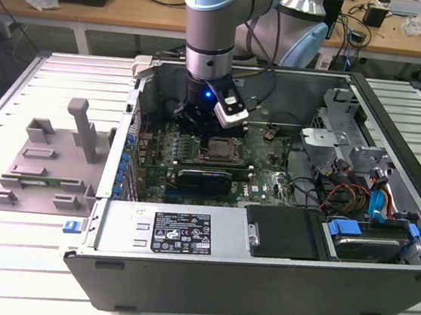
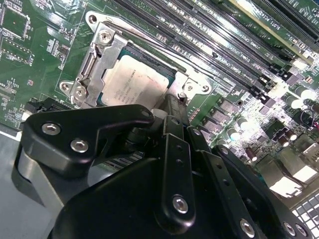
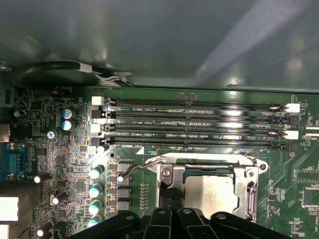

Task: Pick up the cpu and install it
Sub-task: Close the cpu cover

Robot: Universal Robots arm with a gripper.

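Note:
The cpu (image 2: 134, 82) lies flat in its socket on the green motherboard, silvery top up, with the metal retention frame (image 2: 94, 59) around it. It also shows in the first wrist view as the cpu (image 3: 212, 191) and in the exterior view as the cpu (image 1: 219, 149) in the middle of the open computer case. My gripper (image 2: 174, 102) hangs straight down inside the case, its black fingers drawn together at one edge of the socket frame, with nothing seen between them. The gripper (image 3: 172, 196) tips sit beside the chip, not on it.
Memory slots (image 3: 194, 122) run alongside the socket. A long black expansion card (image 1: 204, 178) lies just in front of it, then the power supply (image 1: 172, 229). A grey fixture tray (image 1: 43, 161) stands on the table at the exterior view's left. Case walls (image 1: 121, 140) hem in the arm.

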